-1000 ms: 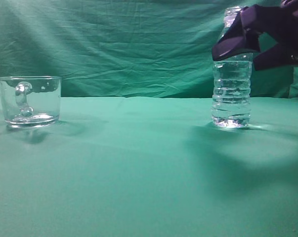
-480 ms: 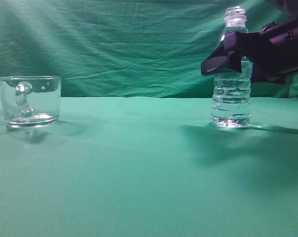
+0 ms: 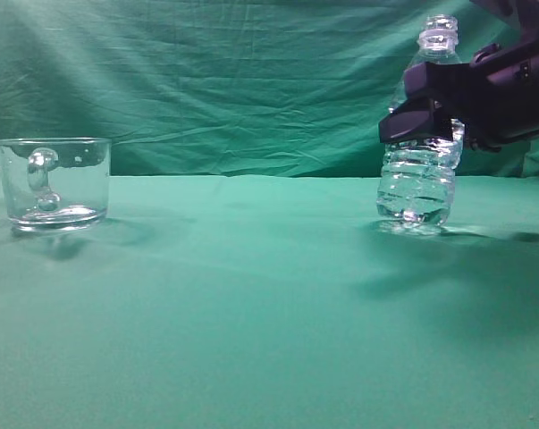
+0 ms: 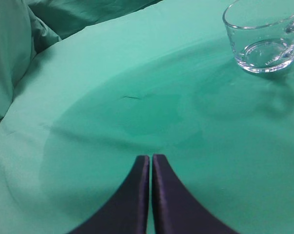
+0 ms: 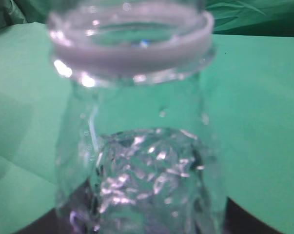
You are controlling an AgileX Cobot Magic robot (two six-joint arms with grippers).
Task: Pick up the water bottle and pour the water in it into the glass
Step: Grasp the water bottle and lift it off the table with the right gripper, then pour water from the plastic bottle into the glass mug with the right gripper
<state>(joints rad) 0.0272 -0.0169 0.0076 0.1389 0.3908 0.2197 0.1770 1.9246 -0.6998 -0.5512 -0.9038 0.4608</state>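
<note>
The right hand (image 3: 427,121) is clenched around the upper body of the water bottle (image 3: 418,183), just below the shoulder, and the bottle leans slightly with its base at or barely off the green counter (image 3: 251,295); from the side view I cannot tell whether it has fully left the cloth. Its neck is open, with no cap showing in the right wrist view, and the water (image 5: 147,170) glints in the lower part of the bottle. The glass (image 3: 54,183) stands upright and empty, well apart on the far left of the counter. The left hand (image 4: 150,163) hangs over bare cloth with its fingers pressed together, grasping nothing, the glass ahead of it.

The step in hand looks like the pick-up. Next, the bottle likely needs carrying across to above the glass, kept near upright so nothing spills, then tipping neck-first over the rim.
</note>
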